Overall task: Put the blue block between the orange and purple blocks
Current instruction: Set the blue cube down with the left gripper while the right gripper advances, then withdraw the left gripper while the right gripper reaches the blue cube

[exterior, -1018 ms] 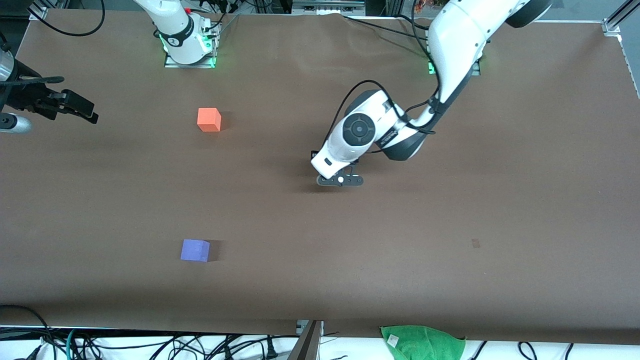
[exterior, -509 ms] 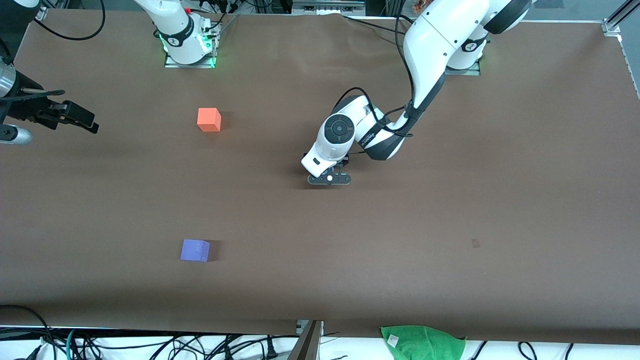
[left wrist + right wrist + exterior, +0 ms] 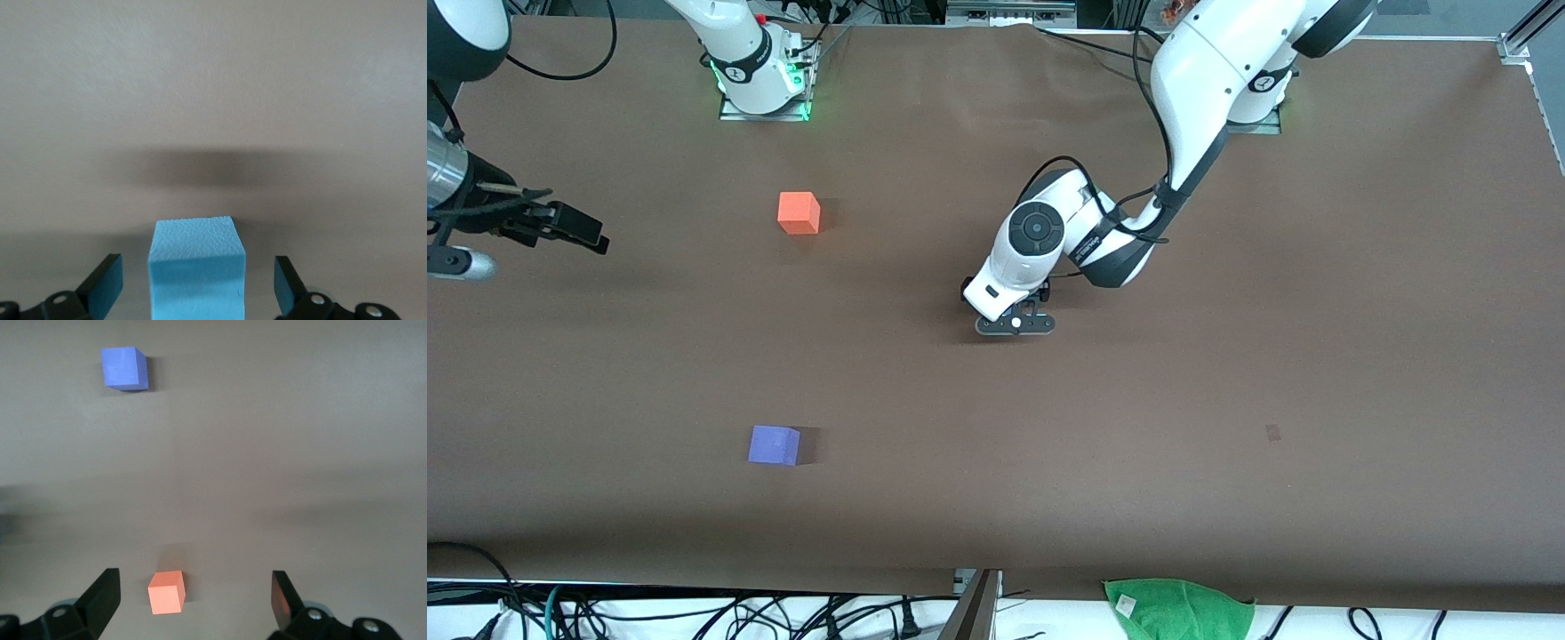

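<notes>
The blue block (image 3: 195,267) is a light sky-blue cube on the table. In the left wrist view it sits between the fingers of my left gripper (image 3: 197,283), which is open with a gap on each side. In the front view the left gripper (image 3: 1014,324) is low over the table's middle and hides the block. The orange block (image 3: 799,213) and the purple block (image 3: 774,444) sit toward the right arm's end, the purple one nearer the camera. My right gripper (image 3: 578,229) is open and empty in the air at that end. Its wrist view shows both blocks, orange (image 3: 166,591) and purple (image 3: 123,368).
A green cloth (image 3: 1178,609) lies off the table's front edge among cables. A small dark mark (image 3: 1272,432) is on the brown table cover toward the left arm's end. The arm bases (image 3: 760,84) stand along the back edge.
The left gripper moved a little toward the right arm's end and settled low around the blue block. The right gripper shifted slightly. The orange and purple blocks have not moved.
</notes>
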Controlling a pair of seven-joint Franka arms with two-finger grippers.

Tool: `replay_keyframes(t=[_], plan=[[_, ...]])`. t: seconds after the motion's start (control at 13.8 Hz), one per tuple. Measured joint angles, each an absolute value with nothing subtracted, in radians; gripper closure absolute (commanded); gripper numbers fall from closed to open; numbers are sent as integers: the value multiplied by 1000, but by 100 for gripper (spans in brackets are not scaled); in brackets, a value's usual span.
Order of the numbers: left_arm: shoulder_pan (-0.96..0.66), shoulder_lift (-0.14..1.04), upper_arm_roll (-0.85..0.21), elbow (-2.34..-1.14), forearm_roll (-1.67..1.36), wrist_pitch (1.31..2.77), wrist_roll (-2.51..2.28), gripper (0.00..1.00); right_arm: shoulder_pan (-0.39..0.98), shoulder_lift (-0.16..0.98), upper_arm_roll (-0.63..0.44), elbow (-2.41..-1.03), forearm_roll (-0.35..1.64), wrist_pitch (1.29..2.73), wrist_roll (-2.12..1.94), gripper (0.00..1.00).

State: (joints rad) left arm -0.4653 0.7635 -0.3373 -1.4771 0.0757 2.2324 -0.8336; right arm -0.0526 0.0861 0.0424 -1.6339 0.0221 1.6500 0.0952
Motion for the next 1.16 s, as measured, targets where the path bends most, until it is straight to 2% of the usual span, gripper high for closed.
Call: replay_keyframes(t=[0.36,0.65,1.16], plan=[[-379,526,-334,-1452,79,1916,-765,0,-39,155,54,-1628,23,1656,95,0],[-255,339,-325,-1448,80,1696,-538,0,37,200,60,-1623,25,1659,95,0],[-31,177,-321,-1435,62,1524,-340,0,249,327,65,-1592,59,1773,179,0]])
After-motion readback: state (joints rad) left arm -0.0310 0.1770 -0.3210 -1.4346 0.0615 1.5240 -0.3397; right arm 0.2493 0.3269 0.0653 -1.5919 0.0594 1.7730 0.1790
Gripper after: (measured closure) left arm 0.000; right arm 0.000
